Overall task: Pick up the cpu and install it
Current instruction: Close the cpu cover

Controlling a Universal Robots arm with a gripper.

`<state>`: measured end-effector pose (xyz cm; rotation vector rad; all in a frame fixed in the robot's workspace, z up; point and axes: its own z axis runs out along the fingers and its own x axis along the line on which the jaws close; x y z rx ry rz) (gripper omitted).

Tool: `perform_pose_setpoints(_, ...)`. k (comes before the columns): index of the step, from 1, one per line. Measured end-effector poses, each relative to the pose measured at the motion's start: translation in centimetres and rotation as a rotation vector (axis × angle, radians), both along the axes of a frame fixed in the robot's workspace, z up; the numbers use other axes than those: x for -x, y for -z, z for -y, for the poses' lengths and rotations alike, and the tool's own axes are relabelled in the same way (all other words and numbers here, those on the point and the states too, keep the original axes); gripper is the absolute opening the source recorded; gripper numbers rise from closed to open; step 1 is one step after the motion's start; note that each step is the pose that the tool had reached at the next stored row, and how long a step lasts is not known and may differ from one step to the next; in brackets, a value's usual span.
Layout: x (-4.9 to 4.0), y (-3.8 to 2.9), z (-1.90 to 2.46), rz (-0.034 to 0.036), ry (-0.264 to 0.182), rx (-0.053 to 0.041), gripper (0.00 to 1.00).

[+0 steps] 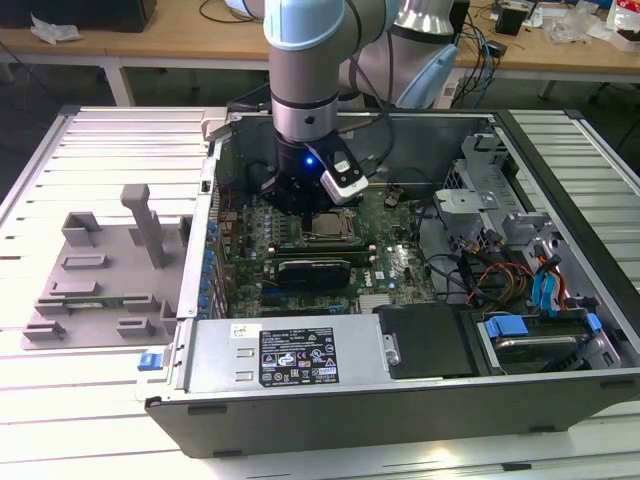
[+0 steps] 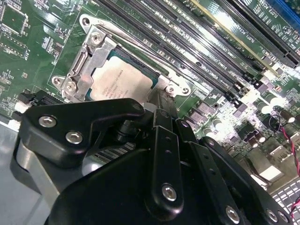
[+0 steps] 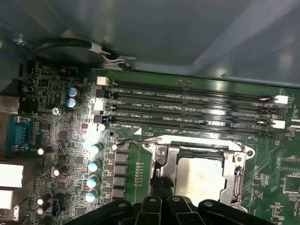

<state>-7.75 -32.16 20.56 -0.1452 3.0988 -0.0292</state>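
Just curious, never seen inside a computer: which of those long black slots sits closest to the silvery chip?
The slot running right alongside the metal socket frame around the cpu; the other slots lie farther off, toward the case wall.

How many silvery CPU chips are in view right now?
1: the small flat square silvery-grey cpu sits inside the metal-framed socket on the green motherboard. Others could be hidden.

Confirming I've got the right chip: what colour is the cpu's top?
Pale silvery-grey. The cpu shows best in the second wrist view.
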Motion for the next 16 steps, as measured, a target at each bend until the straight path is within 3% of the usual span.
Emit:
perform_pose_setpoints(11,0.0,0.32,-0.01,0.0002,0.0,-0.0002,0.11)
perform_pose_setpoints(16,0.01,-0.33,-0.01,0.0003,0.0,-0.0005,0.11)
